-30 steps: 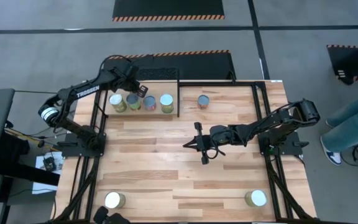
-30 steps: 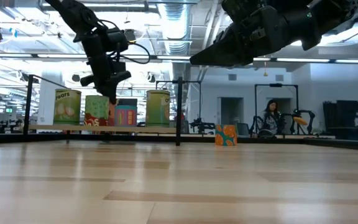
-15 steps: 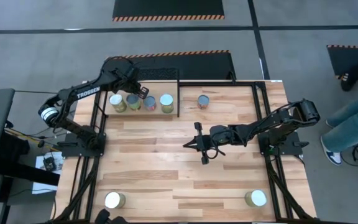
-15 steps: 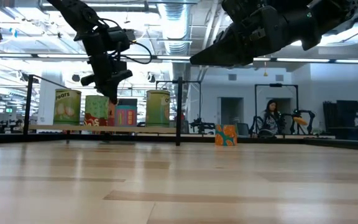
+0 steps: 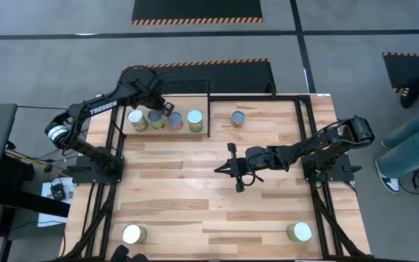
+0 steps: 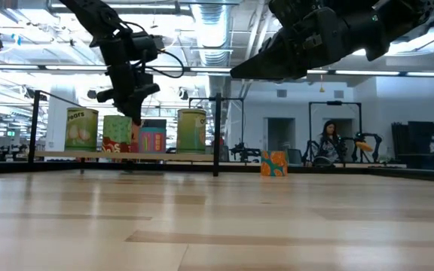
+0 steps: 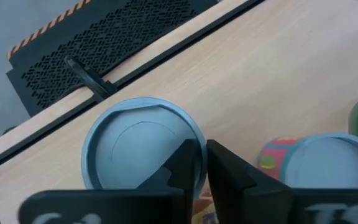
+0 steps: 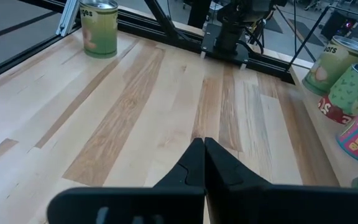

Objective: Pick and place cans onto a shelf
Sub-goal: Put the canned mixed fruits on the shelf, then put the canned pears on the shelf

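The left claw has drawn back slightly toward the shelf's far rail over the last second, while the right arm and every can have stayed put. It hangs behind the row of four cans on the shelf, over another can with a blue lid. In the left wrist view its fingers are pressed together with nothing between them.

The first can, yellow-green, stands nearest the shelf's left rail, and the fourth can stands just beside the black post at the shelf's right edge. The four stand close together, with most of the bare board behind them.

Another can stands alone on the desk, just right of the shelf near the far edge. Two more cans sit at the near corners: the near-left can and the near-right can, each close to the desk's front edge.

The right claw hovers over the desk's middle, its fingers together and empty, well apart from every can. Open wood lies all around it.
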{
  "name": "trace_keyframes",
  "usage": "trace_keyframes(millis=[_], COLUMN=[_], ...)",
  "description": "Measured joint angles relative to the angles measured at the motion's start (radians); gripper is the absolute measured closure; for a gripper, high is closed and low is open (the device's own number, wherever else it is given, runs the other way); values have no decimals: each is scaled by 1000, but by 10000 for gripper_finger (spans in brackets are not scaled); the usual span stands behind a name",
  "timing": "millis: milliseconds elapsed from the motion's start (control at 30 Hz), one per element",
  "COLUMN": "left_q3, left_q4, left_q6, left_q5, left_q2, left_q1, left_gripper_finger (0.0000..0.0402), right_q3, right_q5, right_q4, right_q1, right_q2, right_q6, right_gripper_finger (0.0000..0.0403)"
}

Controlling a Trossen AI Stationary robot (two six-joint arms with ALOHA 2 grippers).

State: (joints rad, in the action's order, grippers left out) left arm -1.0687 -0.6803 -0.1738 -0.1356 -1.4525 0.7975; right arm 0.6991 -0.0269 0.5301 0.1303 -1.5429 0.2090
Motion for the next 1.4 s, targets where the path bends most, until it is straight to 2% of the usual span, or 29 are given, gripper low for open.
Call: trace_keyframes(millis=[233, 500, 633, 767, 900, 1000, 1167, 1267, 1333, 1400], left_q3=[-34, -47, -47, -33, 67, 184, 397, 507, 574, 633], left_q4=[-43, -52, -51, -31, 86, 235, 518, 669, 756, 847], left_q6=[4, 45, 99, 129, 149, 158, 150, 154, 155, 155], left_q5=[4, 0, -8, -33, -33, -33, -34, -35, -35, -35], left_q2=[-1, 11, 81, 202, 342, 450, 594, 645, 663, 666], left_q1=[-14, -15, -35, -93, -213, -328, -526, -624, -677, -716], left_gripper_finger=[334, 323, 331, 351, 375, 392, 399, 397, 397, 397], right_q3=[0, 0, 0, 1, 0, -37, -201, -285, -313, -311], right_q5=[0, 0, 0, -4, -76, -123, -94, -56, -53, -78], right_q4=[0, -2, -20, -77, -137, -82, 272, 414, 406, 320], right_q1=[0, 0, 1, 1, 18, 33, 33, 37, 58, 98], right_q2=[0, 0, 0, 42, 94, 132, 143, 143, 156, 191], right_q6=[0, 0, 5, 9, 41, 79, 69, -11, -82, -135], right_gripper_finger=[390, 390, 390, 390, 397, 398, 396, 397, 397, 396])
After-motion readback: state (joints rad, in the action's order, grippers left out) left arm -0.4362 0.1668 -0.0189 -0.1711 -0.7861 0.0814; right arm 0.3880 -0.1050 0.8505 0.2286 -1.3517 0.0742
